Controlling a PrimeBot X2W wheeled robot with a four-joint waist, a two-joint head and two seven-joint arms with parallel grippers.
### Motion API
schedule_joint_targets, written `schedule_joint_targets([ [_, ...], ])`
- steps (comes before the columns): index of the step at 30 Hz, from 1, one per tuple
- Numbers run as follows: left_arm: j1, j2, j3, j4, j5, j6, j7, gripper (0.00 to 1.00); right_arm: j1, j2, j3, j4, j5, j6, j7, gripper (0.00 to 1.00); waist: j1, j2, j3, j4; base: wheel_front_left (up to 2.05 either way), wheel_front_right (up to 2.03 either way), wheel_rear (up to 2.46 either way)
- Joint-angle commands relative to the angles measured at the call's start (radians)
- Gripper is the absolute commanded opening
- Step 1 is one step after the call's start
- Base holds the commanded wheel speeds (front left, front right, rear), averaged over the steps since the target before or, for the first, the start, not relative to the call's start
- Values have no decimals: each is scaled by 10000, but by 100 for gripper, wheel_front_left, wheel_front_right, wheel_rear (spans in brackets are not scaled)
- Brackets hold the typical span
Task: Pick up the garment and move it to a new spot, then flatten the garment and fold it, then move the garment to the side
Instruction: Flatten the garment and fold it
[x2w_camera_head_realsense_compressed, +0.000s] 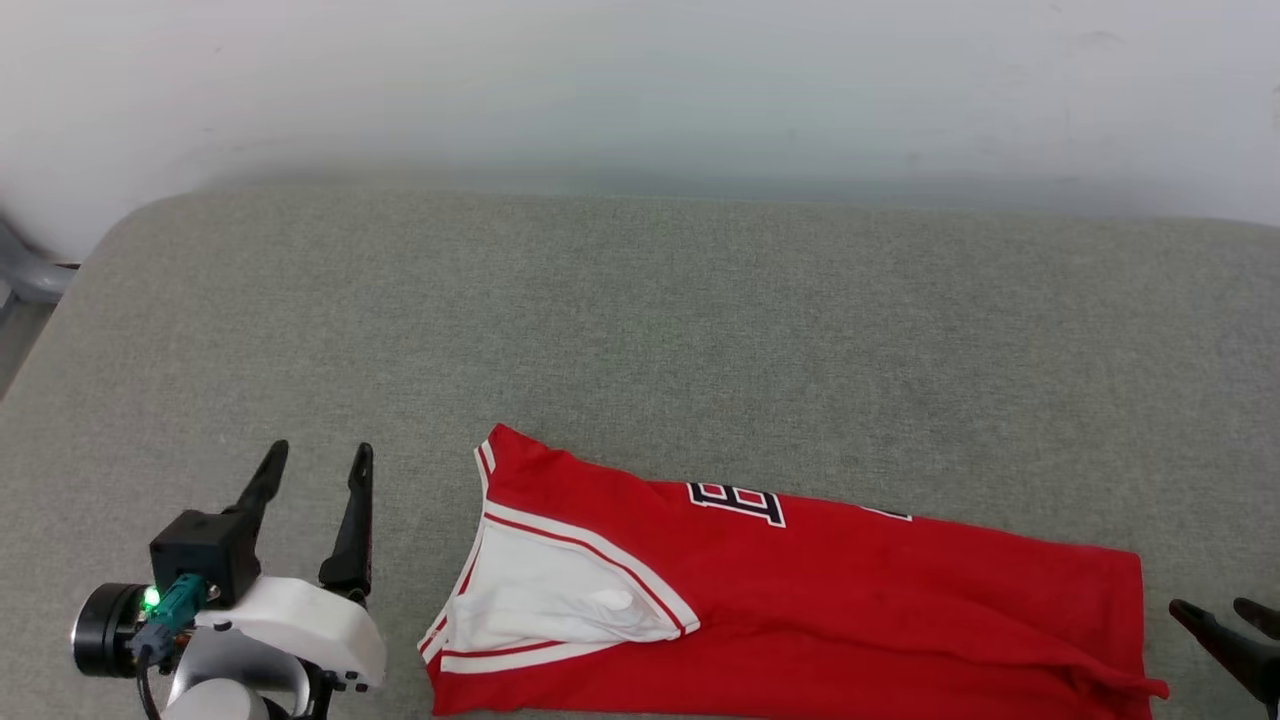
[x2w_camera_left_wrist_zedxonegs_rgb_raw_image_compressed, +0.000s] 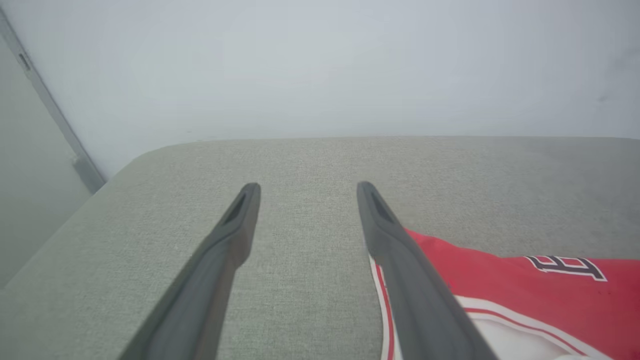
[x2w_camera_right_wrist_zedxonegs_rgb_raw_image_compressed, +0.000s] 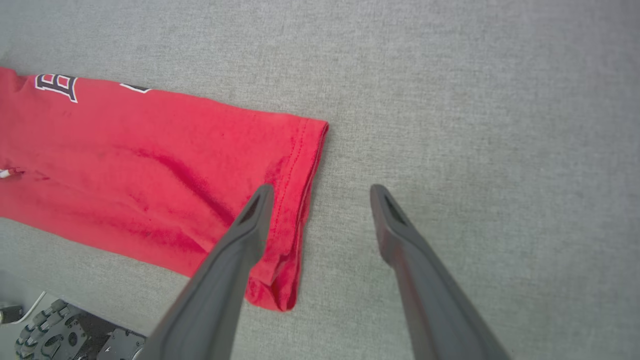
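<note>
The garment (x2w_camera_head_realsense_compressed: 850, 590), a red sleeveless jersey with a white inside, striped trim and black lettering, lies folded into a long band along the near edge of the grey padded surface. My left gripper (x2w_camera_head_realsense_compressed: 320, 455) stands open just left of the garment's collar end, with nothing between its fingers. In the left wrist view the garment (x2w_camera_left_wrist_zedxonegs_rgb_raw_image_compressed: 525, 285) lies to the right of the left gripper (x2w_camera_left_wrist_zedxonegs_rgb_raw_image_compressed: 307, 190). My right gripper (x2w_camera_head_realsense_compressed: 1215, 608) is open at the garment's hem end. In the right wrist view the right gripper (x2w_camera_right_wrist_zedxonegs_rgb_raw_image_compressed: 322, 192) hovers over the hem (x2w_camera_right_wrist_zedxonegs_rgb_raw_image_compressed: 300, 190) of the garment, holding nothing.
The grey fabric-covered surface (x2w_camera_head_realsense_compressed: 640, 330) stretches far behind the garment to a white wall (x2w_camera_head_realsense_compressed: 640, 90). Its left edge (x2w_camera_head_realsense_compressed: 40, 340) curves down near a grey object. Part of the robot's wheeled base (x2w_camera_right_wrist_zedxonegs_rgb_raw_image_compressed: 45, 335) shows below the near edge.
</note>
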Motion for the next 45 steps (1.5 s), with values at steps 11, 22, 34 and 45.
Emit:
schedule_joint_targets([
  [11, 1835, -1822, 2649, -387, 2477, -880, -36, 100, -615, 510, 776, 1071, 408, -9, 167, 100, 0, 0, 470, 527, 0, 0, 0],
  [22, 2404, -3419, 4301, -106, 3883, -2087, -37, 100, -1061, 1182, 2233, 2210, 866, 9, -134, 100, 0, 0, 681, 882, 0, 0, 0],
  [34, 2664, -4580, 5399, 321, 5223, -3078, -37, 100, -1087, 753, 3449, 2460, 1373, 32, -679, 0, 0, 0, 588, 946, 0, 0, 0],
  [45, 3002, -5201, 5912, 249, 6439, -3543, -37, 100, -1475, -434, 3239, 2651, 1812, -15, -1806, 0, 0, 0, 206, 730, 0, 0, 0],
])
